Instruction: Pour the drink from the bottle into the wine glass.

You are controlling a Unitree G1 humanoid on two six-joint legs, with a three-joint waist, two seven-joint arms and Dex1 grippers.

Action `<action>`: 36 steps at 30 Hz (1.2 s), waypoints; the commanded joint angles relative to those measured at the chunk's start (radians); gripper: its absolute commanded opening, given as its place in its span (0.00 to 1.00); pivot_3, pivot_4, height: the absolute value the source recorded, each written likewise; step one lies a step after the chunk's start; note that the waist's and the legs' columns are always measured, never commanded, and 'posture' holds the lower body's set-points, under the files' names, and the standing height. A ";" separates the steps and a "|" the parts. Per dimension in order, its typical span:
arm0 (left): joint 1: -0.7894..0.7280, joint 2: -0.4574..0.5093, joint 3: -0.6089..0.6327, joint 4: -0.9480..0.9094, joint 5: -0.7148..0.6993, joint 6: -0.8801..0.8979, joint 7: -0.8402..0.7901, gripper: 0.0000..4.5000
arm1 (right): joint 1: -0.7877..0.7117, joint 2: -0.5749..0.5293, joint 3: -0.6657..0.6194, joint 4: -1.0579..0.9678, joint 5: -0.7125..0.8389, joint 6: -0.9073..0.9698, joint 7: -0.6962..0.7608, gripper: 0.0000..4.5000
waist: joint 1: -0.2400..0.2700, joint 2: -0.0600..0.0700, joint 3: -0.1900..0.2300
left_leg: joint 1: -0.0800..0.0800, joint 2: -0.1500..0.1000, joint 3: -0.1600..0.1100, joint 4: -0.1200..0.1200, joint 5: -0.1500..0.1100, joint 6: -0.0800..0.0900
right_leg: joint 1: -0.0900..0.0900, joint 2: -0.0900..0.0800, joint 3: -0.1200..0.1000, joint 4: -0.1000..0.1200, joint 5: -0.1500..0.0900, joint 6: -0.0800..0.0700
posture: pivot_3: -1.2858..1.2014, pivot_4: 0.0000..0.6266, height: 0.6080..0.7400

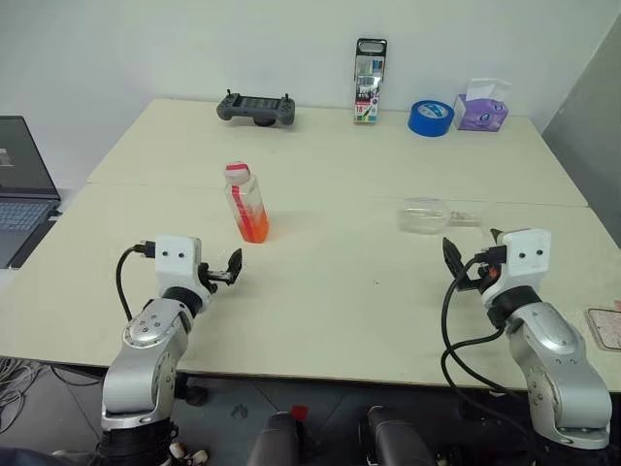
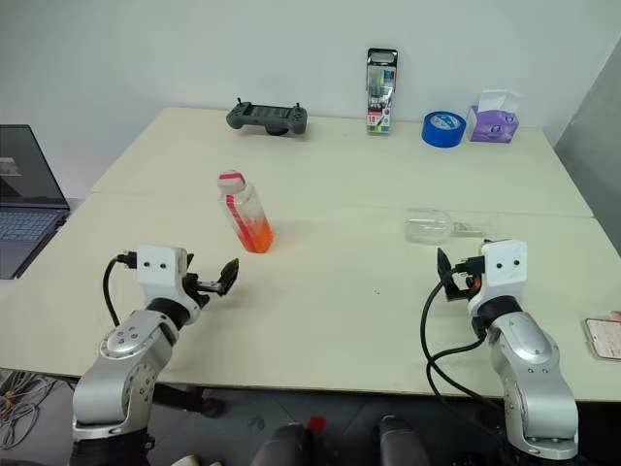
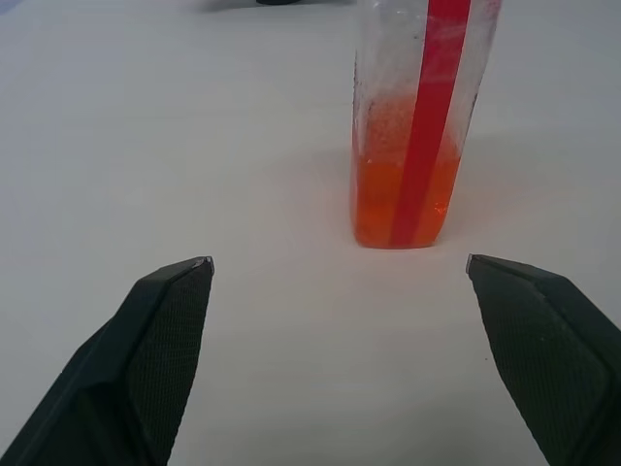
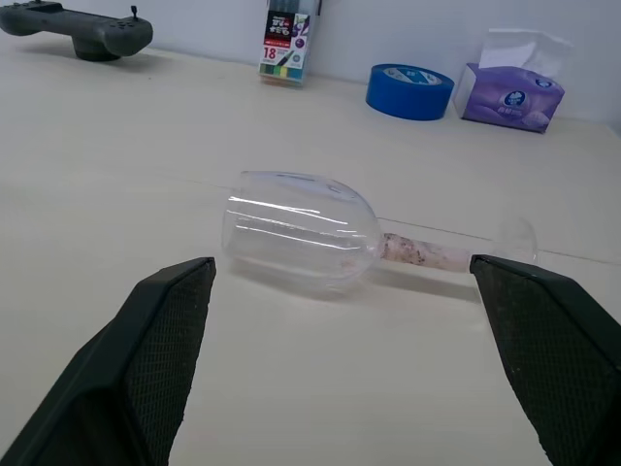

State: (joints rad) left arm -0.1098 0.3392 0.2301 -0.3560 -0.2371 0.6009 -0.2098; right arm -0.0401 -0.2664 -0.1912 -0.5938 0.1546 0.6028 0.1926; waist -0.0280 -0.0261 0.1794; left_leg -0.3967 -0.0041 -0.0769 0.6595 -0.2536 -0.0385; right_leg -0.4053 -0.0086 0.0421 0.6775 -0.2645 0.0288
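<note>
The left gripper (image 1: 233,266) hovered just above the table (image 1: 340,291) with its two black fingers spread wide and nothing between them. Straight ahead of it, a short reach beyond the fingertips, stood the bottle (image 1: 246,203), upright, cap on, the drink (image 3: 403,199) filling only its lower part. Level and pointed at the bottle's base, it looked lined up for a side grasp.

The right gripper (image 2: 444,277) was likewise released and empty, held low over the table. Just beyond its fingertips lay the wine glass (image 4: 320,233), tipped on its side, the bowl toward the left arm's side, the stem and foot trailing away to the outer side. I judged that it would have to be stood up before any pouring could happen, which was probably why that claw faced it.

Bottle and glass sat well apart. Farther out, along the table's far edge, stood a game controller (image 1: 256,108), a box of markers (image 1: 370,81), a roll of blue tape (image 1: 431,117) and a tissue box (image 1: 483,109). A laptop (image 1: 21,184) sat outside the left arm.
</note>
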 commanded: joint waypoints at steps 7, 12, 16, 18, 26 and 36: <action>-0.029 0.005 0.003 -0.027 -0.012 -0.027 -0.004 0.99 | 0.011 -0.003 -0.001 -0.027 0.004 -0.030 -0.010 1.00 | 0.000 0.000 0.000 | 0.000 0.000 0.000 0.000 0.000 0.000 | 0.000 0.000 0.000 0.000 0.000 0.000 | 0.52 0.24 1.00; -0.028 0.004 0.002 -0.025 -0.012 -0.030 -0.004 0.99 | 0.007 -0.007 0.000 -0.025 0.007 -0.031 -0.005 1.00 | 0.000 0.000 0.000 | 0.000 0.000 0.000 0.000 0.000 0.000 | 0.000 0.000 0.000 0.000 0.000 0.000 | 0.52 0.24 1.00; -0.025 0.004 0.005 -0.023 -0.010 -0.036 -0.003 0.99 | 0.005 -0.010 0.002 -0.022 0.009 -0.032 0.001 1.00 | 0.000 0.000 0.000 | 0.000 0.000 0.000 0.000 0.000 0.000 | 0.000 0.000 0.000 0.000 0.000 0.000 | 0.52 0.24 1.00; -0.024 0.005 0.007 -0.023 -0.010 -0.039 -0.002 0.99 | 0.004 -0.012 0.002 -0.022 0.011 -0.031 0.003 1.00 | 0.000 0.000 0.000 | 0.000 0.000 0.000 0.000 0.000 0.000 | 0.000 0.000 0.000 0.000 0.000 0.000 | 0.52 0.24 1.00; -0.037 0.002 0.001 -0.015 -0.007 -0.042 0.007 0.99 | -0.052 -0.059 -0.008 -0.021 0.093 -0.003 0.089 1.00 | 0.000 0.000 0.000 | 0.000 0.000 0.001 0.000 0.000 0.000 | 0.000 0.000 0.000 0.000 0.000 0.000 | 0.52 0.24 1.00; -0.105 -0.003 -0.018 0.038 0.002 -0.049 0.007 0.99 | -0.382 -0.317 -0.127 0.035 0.623 0.277 0.398 1.00 | 0.000 0.001 0.003 | -0.001 0.000 0.001 0.000 0.000 0.000 | 0.000 0.004 -0.001 -0.001 0.000 0.000 | 0.52 0.24 1.00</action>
State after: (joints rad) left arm -0.2004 0.3356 0.2161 -0.3056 -0.2424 0.5775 -0.2073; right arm -0.4123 -0.5692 -0.2963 -0.5618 0.7231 0.8575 0.5677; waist -0.0276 -0.0249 0.1825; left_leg -0.3978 -0.0045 -0.0759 0.6600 -0.2537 -0.0380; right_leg -0.4048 -0.0047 0.0407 0.6760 -0.2644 0.0286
